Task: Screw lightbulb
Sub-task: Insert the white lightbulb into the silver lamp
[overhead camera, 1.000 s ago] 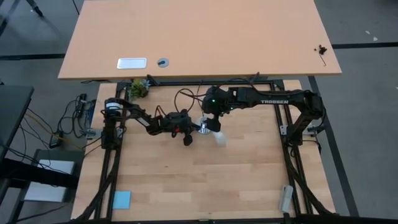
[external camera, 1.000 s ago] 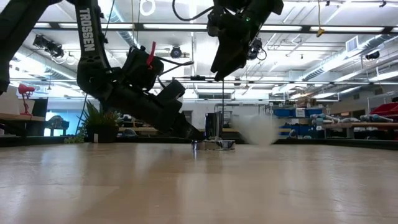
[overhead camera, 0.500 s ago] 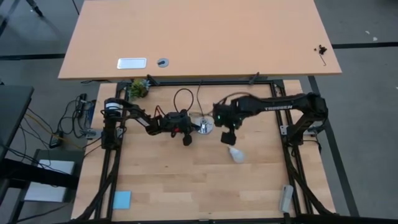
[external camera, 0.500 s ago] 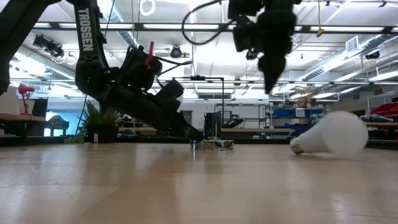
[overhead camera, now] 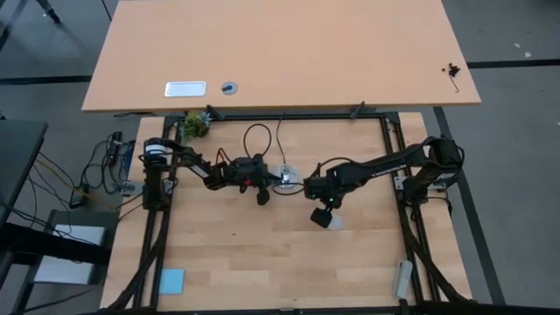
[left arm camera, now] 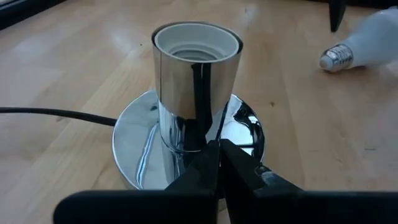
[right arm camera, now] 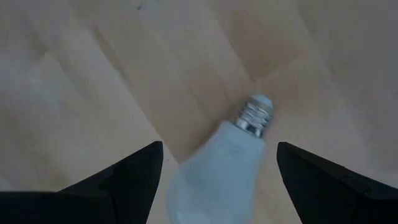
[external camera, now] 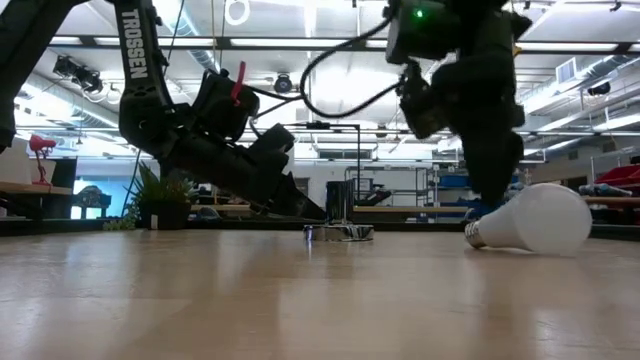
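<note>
— While we are counting, what are we finding on the table?

— We are seeing one lightbulb, lying on its side on the bare wood toward the right edge, its metal screw end pointing back at one chrome socket. We are finding that socket empty, upright on its round base near the table's far edge, a black cord trailing from it.

— And the two grippers?

— We are watching the right gripper hanging just above the bulb, fingers spread wide on either side of it, not touching. We are seeing the left gripper pressed together, its tips touching the socket's base. A blue card is lying near the front left corner.
</note>
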Controlling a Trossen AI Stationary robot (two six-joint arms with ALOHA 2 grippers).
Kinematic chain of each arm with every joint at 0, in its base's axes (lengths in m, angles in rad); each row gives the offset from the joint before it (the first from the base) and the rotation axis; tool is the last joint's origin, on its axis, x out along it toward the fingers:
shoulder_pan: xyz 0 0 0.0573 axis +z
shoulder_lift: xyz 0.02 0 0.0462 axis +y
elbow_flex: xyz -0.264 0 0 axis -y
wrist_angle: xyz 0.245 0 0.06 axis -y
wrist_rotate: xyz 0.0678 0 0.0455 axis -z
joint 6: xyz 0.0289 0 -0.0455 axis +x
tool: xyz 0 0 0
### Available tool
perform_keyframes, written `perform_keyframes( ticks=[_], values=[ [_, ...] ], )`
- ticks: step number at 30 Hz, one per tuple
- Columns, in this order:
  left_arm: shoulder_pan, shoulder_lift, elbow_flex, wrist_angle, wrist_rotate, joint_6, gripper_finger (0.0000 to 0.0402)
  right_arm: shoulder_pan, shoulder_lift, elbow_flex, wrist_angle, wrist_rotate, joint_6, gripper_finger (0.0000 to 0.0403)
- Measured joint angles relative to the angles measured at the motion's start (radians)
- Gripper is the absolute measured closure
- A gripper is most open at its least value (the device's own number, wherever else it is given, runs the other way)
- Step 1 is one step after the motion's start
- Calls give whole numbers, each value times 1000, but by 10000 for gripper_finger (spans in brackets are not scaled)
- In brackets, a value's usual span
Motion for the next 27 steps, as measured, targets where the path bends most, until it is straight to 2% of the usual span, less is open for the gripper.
perform_keyframes(
  ticks=[8,12,16,23,27],
  values=[
    [-2,0,0,-4,6,-3,383,2,1,-117,121,3,59,94],
    [-8,-1,1,-4,6,-7,383,2,1,-142,155,17,60,120],
    [-12,-1,1,-2,7,-29,383,-2,1,-142,157,43,37,177],
    [-13,-1,1,38,92,-85,383,-19,-3,-130,177,52,-45,309],
    [-13,-2,2,92,141,-128,383,-29,-7,-108,180,78,-106,351]
  ],
)
